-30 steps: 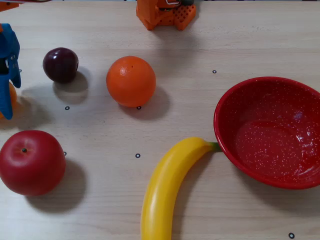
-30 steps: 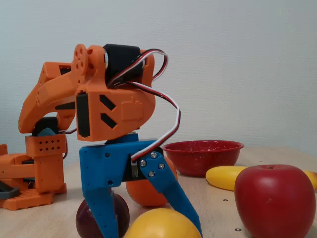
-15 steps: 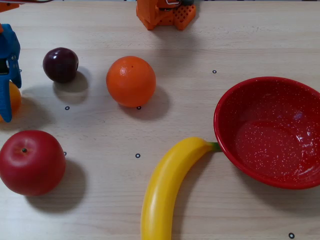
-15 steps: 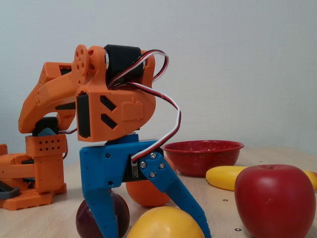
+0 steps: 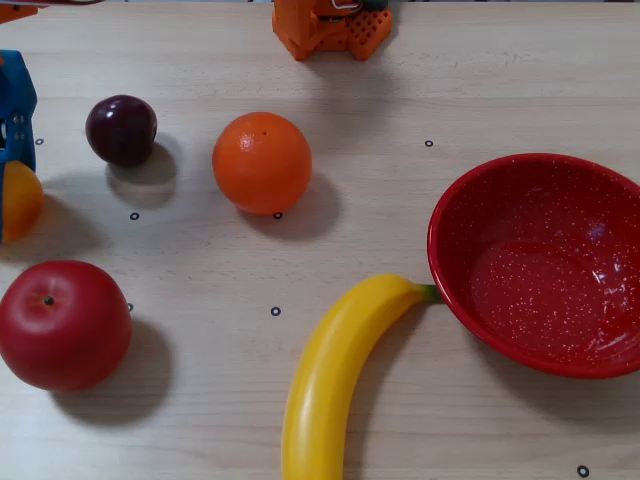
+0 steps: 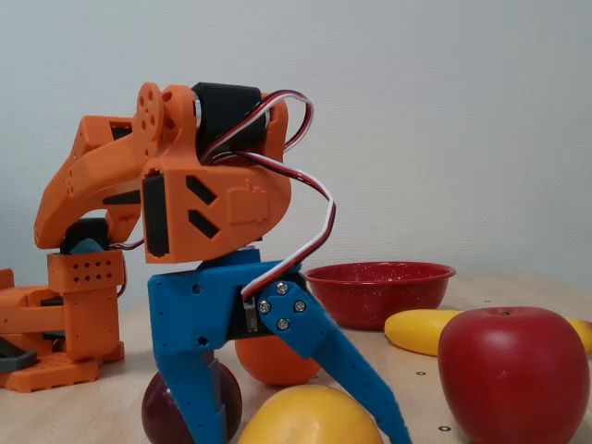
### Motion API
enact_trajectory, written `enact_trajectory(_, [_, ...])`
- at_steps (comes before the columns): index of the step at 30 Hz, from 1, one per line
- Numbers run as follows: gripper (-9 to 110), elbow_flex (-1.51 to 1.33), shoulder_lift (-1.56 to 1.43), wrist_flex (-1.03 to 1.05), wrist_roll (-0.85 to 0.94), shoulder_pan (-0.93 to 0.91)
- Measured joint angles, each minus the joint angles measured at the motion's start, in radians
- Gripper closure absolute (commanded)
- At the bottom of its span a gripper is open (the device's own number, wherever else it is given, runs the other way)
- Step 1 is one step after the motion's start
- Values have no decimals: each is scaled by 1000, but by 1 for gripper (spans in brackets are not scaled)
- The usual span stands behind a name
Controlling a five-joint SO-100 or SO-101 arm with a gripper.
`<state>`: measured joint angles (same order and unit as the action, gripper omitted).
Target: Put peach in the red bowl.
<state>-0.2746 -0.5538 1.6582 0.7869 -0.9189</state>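
Note:
The peach [image 5: 18, 200] lies at the far left edge of the table in the top-down fixed view, partly cut off by the frame. In the low side fixed view the peach [image 6: 310, 418] sits at the bottom, between the two blue fingers of my gripper [image 6: 303, 435]. The gripper is open, its fingers spread wide on either side of the fruit. One blue finger [image 5: 16, 110] shows just behind the peach from above. The red bowl [image 5: 470, 215] stands far to the right, with nothing in it; the side view shows the red bowl [image 6: 379, 289] behind the arm.
A dark plum [image 5: 121, 129] and an orange [image 5: 262, 162] lie near the peach. A red apple [image 5: 63, 325] sits at the front left. A banana [image 5: 335, 380] touches the bowl's left rim. The orange arm base [image 5: 330, 28] is at the back.
The gripper's fingers have spread wider around the peach. More of the peach now shows from above. The other fruit and the bowl have not moved.

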Motion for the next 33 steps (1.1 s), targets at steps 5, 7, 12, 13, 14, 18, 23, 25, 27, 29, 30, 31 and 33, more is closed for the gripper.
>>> enact_trajectory(5, [60,0,0,-11,-15,0])
enact_trajectory(7, [60,0,0,-23,-17,0])
enact_trajectory(12, [60,-2,0,-60,-25,-2])
enact_trajectory(13, [60,-5,0,-66,-25,-2])
enact_trajectory(14, [61,-23,0,-78,-25,-2])
enact_trajectory(18, [61,-34,0,-92,-32,-3])
enact_trajectory(23, [62,-34,0,-92,-32,-3])
enact_trajectory(25, [62,-34,0,-92,-31,-3])
enact_trajectory(27, [63,-34,0,-92,-31,-3])
enact_trajectory(29, [63,-34,0,-92,-31,-3])
enact_trajectory(30, [64,-35,0,-92,-29,-3])
enact_trajectory(31, [65,-41,0,-92,-29,-3])
enact_trajectory(33, [65,-41,0,-92,-28,-3])
